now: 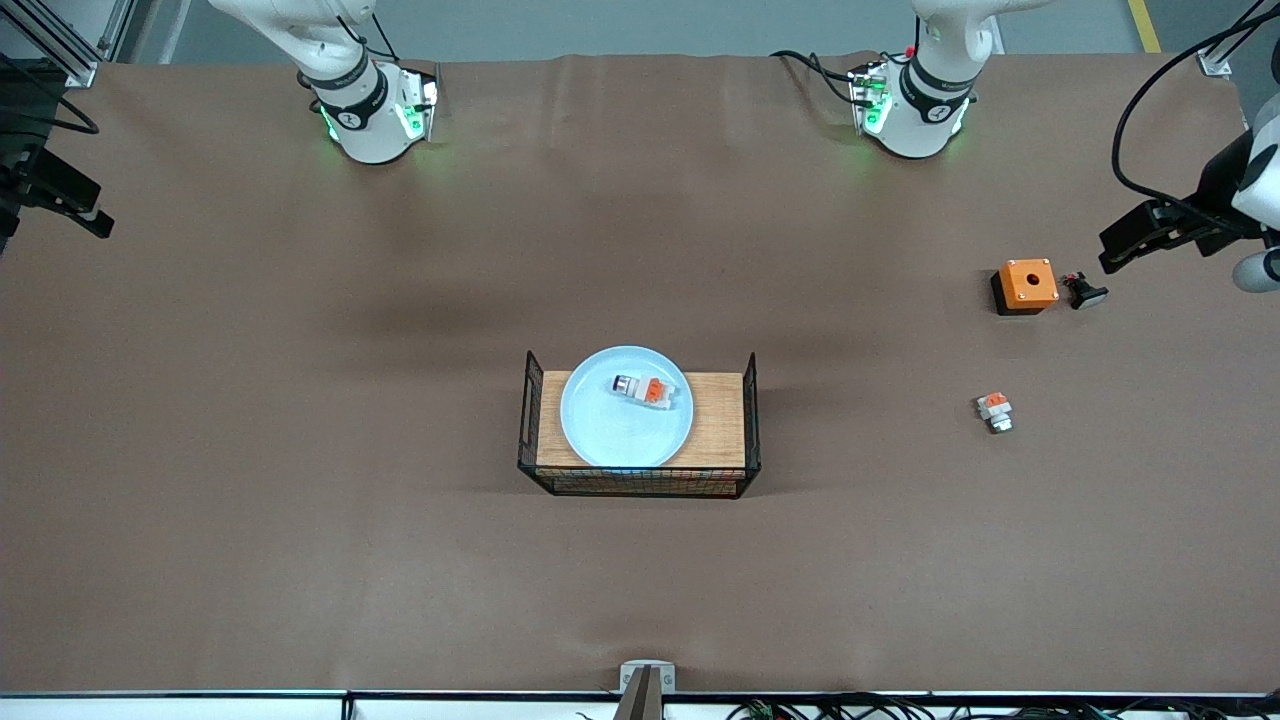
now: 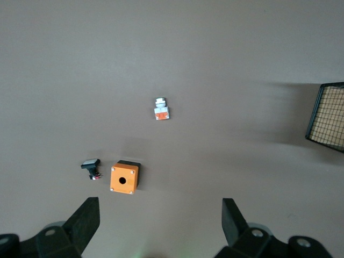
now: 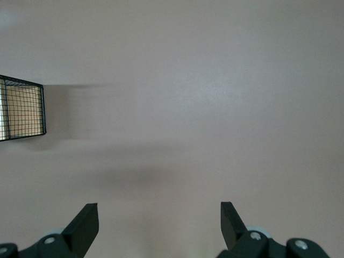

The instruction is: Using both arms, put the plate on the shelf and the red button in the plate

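With both arms drawn off to the table ends, the plate (image 1: pixel 627 407) rests on the wire tray (image 1: pixel 639 485), red button (image 1: pixel 646 390) lying slantwise on it, between left gripper (image 2: pixel 160 226) and right gripper (image 3: pixel 159 226), both spread wide, empty.

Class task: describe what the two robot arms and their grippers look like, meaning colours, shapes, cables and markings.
Both arms are glossy white with black joint bands and green lights at the bases. Black cables trail from the left arm. The left gripper and right gripper each have two black, wedge-shaped fingers.
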Available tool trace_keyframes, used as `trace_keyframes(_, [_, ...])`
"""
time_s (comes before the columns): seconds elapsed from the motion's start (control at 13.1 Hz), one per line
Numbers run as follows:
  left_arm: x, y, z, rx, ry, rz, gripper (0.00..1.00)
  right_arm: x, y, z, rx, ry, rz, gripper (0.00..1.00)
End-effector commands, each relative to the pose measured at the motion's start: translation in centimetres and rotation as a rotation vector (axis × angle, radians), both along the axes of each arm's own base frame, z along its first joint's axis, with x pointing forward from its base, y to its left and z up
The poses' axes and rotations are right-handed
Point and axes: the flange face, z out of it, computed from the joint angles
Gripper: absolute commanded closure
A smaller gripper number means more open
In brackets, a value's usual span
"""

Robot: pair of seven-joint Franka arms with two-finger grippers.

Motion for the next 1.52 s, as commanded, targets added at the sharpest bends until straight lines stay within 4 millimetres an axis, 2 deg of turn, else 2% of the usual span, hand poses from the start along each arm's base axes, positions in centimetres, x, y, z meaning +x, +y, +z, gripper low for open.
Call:
trace_keyframes(0.0, [-2.0, 0.2, 0.1, 0.007, -0.005, -0.023, 0.00, 1.4, -0.4, 0.1, -0.010, -0.012, 0.012, 0.00])
trace_keyframes(0.15, [-2.7, -1.0, 0.1, 0.007, -0.006, -0.046, 0.00, 2.4, -0.1, 0.1, -0.008, -0.018, 0.020, 0.00])
trace_keyframes(0.46, [-4.4, -2.4, -0.2, -0.021, -0.025, -0.070, 0.00, 2.8, 0.2, -0.2, -0.006, -0.014, 0.021, 0.00])
trace_keyframes(0.68, [-4.2, -3.0, -0.3, -0.056, -0.021, -0.077, 0.00, 2.7, 0.1, 0.0, -0.008, -0.017, 0.019, 0.00])
trace_keyframes(0.91, [-4.2, -3.0, -0.4, -0.056, -0.013, -0.123, 0.00, 2.7, 0.0, 0.1, -0.008, -0.020, 0.016, 0.00])
trace_keyframes(1.45, [-4.0, -2.4, -0.3, -0.056, -0.015, -0.112, 0.00, 2.7, -0.3, 0.2, -0.008, -0.023, 0.009, 0.00])
